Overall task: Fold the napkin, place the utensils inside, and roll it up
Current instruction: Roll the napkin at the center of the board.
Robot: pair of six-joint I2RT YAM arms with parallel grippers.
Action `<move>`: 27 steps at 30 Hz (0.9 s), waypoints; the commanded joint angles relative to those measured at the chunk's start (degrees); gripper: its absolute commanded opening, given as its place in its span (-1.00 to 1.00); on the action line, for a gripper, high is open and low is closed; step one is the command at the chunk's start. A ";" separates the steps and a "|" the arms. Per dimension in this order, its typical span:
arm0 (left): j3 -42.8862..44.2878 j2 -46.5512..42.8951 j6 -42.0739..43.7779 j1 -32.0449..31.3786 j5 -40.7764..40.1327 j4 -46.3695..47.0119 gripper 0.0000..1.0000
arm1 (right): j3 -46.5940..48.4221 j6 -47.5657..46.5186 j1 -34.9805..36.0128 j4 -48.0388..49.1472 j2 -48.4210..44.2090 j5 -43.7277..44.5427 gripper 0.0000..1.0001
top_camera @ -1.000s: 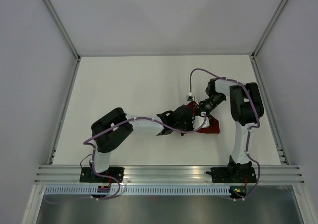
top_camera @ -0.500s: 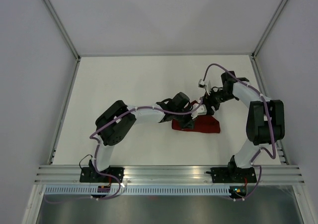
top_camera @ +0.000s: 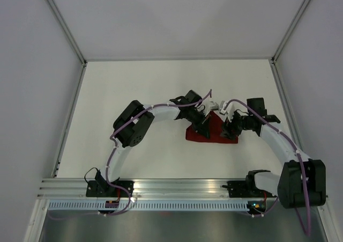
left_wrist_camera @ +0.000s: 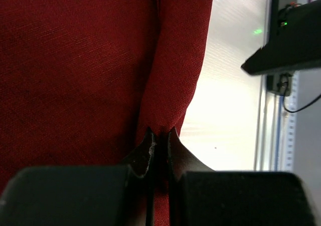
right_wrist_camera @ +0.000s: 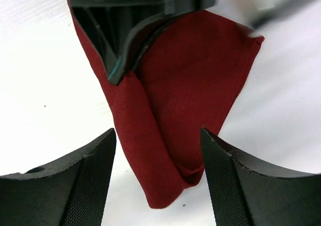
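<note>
Pulling on the pinched fold could, we judge, drag the whole napkin [right_wrist_camera: 200, 70] askew across the table [right_wrist_camera: 35, 85], since nothing else pins it. Our left end effector [left_wrist_camera: 159, 136] is clamped on that fold. Our right end effector [right_wrist_camera: 158, 136] gapes around the napkin's tip, gripping nothing.

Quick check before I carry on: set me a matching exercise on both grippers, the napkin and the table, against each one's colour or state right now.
Things:
1. left gripper
2. right gripper
3. napkin
4. table

States:
A. white
B. open, fingers wide apart on either side of the cloth's end
C. dark red, folded over on itself
D. shut, pinching a fold of the cloth

Pairs: 1-D, 2-B, 3-C, 4-A
</note>
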 commanded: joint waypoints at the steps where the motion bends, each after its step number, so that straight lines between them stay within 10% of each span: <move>1: -0.44 6.09 -4.74 -0.33 1.50 -11.68 -0.95 | -6.64 -1.32 3.22 9.29 -6.52 4.44 0.48; 17: 3.88 10.14 -8.98 0.99 3.61 -15.20 -0.91 | -19.93 0.61 23.18 23.89 -8.91 21.41 0.47; 27: 4.84 9.70 -10.65 2.05 5.02 -15.28 -0.72 | -17.91 -0.35 24.77 20.91 -5.48 21.86 -0.18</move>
